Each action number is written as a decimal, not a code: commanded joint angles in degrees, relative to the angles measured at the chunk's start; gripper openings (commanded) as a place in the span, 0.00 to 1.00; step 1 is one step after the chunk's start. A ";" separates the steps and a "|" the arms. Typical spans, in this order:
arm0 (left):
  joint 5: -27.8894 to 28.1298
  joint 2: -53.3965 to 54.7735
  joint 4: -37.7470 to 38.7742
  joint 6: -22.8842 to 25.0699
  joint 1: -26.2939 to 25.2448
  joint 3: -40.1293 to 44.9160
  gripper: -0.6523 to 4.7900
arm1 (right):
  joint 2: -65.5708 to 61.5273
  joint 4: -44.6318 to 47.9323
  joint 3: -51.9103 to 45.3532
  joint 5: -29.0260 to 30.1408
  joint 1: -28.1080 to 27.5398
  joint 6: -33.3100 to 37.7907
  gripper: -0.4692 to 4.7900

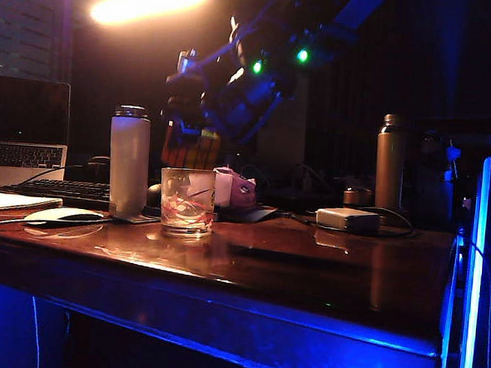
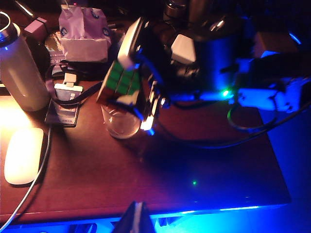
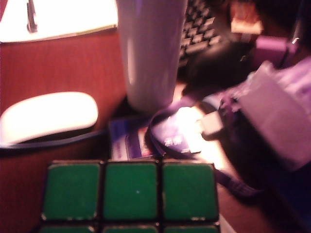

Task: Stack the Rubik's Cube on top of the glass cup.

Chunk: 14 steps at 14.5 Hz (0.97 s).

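Cube work hung mid-air: the right gripper [image 2: 127, 87] clamped the Rubik's Cube [image 2: 120, 80] above the glass cup [image 1: 187, 200] at centre-left of the exterior frame. Lowering should be slow and level — cube centred on the rim before release. The left gripper's [image 2: 137, 219] jaws were closed and empty.

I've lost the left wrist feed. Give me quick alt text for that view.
The right gripper holds the Rubik's Cube in the air just above the glass cup, not yet resting on it. On the wooden table around them are a white bottle, a white mouse and a tissue pack.
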State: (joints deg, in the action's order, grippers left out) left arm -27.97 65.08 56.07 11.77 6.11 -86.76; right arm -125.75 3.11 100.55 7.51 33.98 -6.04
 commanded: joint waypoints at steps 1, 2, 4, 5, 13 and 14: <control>-0.35 -0.11 -0.42 -0.20 0.07 -0.22 0.15 | -0.68 1.46 0.39 0.09 0.09 0.00 0.69; -0.35 -0.11 -0.42 -0.20 0.07 -0.22 0.15 | -0.66 2.43 0.39 0.07 0.09 0.00 0.69; -0.35 -0.11 -0.42 -0.20 0.07 -0.20 0.15 | -0.57 4.57 0.39 0.09 0.09 -0.02 0.93; -0.35 -0.11 -0.39 -0.20 0.07 -0.20 0.15 | -0.50 4.92 0.39 0.09 0.09 -0.02 1.00; -0.33 -0.20 -0.39 -0.15 0.07 -0.20 0.11 | 8.74 7.28 0.42 -0.15 0.07 -0.02 0.92; -0.35 -0.50 -0.39 0.26 0.07 -0.20 0.11 | 10.43 7.04 0.42 -0.70 -0.02 -0.02 0.38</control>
State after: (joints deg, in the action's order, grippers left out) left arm -27.97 65.10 56.23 11.77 6.11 -86.76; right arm -116.71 9.61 100.77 7.51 33.95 -6.02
